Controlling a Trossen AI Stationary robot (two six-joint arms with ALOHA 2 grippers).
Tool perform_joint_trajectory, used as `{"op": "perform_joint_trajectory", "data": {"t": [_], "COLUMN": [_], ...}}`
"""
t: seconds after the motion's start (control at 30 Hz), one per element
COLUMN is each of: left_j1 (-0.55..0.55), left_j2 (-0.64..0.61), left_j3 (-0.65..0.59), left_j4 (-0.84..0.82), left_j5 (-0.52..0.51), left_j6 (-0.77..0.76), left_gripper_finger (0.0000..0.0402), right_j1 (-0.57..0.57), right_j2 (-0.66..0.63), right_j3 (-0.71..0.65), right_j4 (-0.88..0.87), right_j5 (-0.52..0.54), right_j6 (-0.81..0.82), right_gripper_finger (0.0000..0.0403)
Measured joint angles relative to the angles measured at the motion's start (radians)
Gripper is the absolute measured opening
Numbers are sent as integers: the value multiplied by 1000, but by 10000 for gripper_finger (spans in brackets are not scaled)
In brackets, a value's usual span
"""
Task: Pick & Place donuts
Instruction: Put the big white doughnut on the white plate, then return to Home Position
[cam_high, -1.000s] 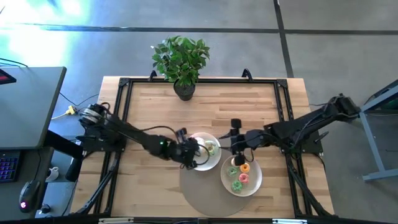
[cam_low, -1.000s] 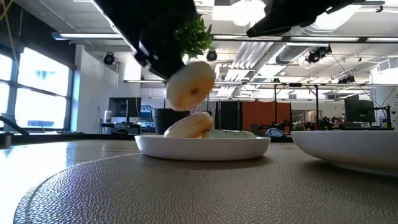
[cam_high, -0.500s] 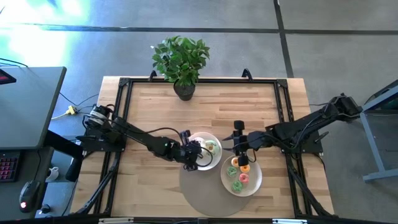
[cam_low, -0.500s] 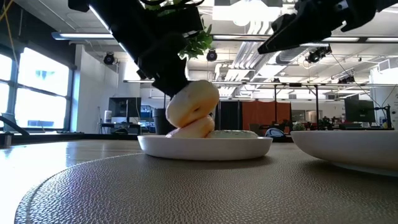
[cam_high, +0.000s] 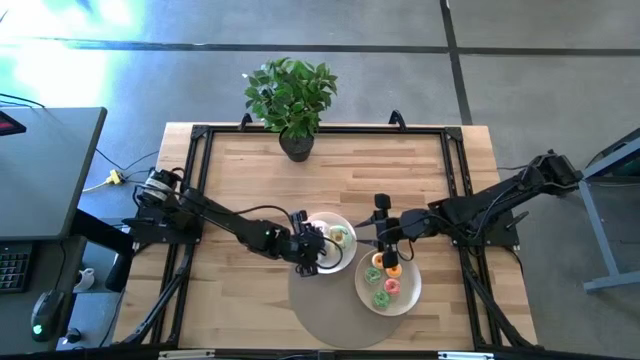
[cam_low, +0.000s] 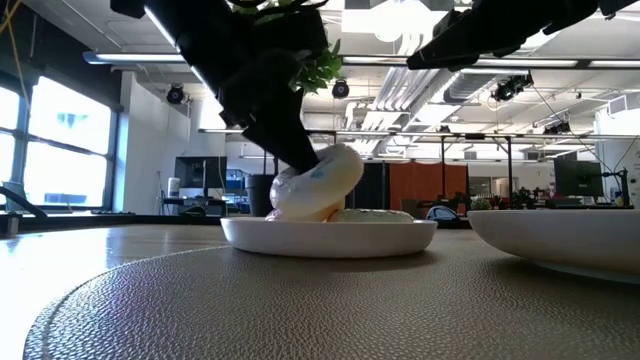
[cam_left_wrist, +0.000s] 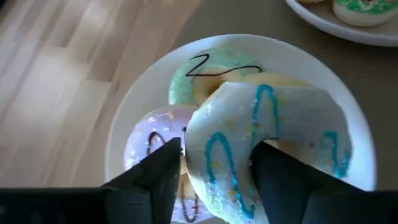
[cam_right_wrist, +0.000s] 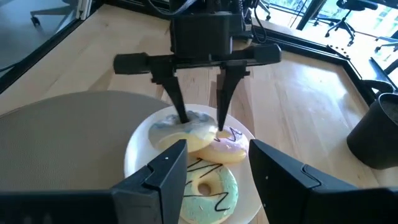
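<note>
A white donut with blue squiggles (cam_left_wrist: 273, 137) leans tilted on a pale-pink donut (cam_left_wrist: 149, 143) and a mint-green donut (cam_left_wrist: 211, 68) in the left white plate (cam_high: 345, 262). My left gripper (cam_high: 308, 255) stands over it, open, pointing down. One of its fingers (cam_left_wrist: 273, 174) is in the donut's hole and the other (cam_left_wrist: 163, 165) is outside the ring. My right gripper (cam_high: 385, 240) hangs open and empty between this plate and the right plate (cam_high: 410, 295), which holds green, orange and pink donuts. My left gripper straddles the near side of the white donut's ring (cam_left_wrist: 217, 168) from above, with one finger in the hole and one outside. The donut rests on the other donuts in the plate (cam_low: 320, 185). Whether the fingers still touch it, I cannot tell.
Both plates sit on a round grey mat (cam_high: 325, 315) at the table's near middle. A potted plant (cam_high: 292, 100) stands at the far edge. Bare wood lies to the left and right of the mat.
My left gripper has gone down toward the left plate with the white donut. The donut hung nearly upright above the plate. It now lies tipped flatter on the other donuts.
</note>
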Motion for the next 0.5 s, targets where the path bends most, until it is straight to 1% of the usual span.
{"op": "perform_joint_trajectory", "data": {"t": [0.13, 0.3, 0.43, 0.5], "left_j1": [0, 0, 0, 0], "left_j2": [0, 0, 0, 0], "left_j3": [43, 100, 101, 101], "left_j4": [-8, -72, -98, -114], "left_j5": [49, 90, 123, 122], "left_j6": [0, 2, 0, -10], "left_gripper_finger": [200, 202, 202, 202], "right_j1": [0, 0, 0, 0], "right_j2": [0, 0, 0, 0], "right_j3": [0, 0, 0, 0], "right_j4": [0, 0, -1, 0], "right_j5": [0, 0, 0, 0], "right_j6": [0, 0, 0, 0], "right_gripper_finger": [169, 169, 169, 169]}}
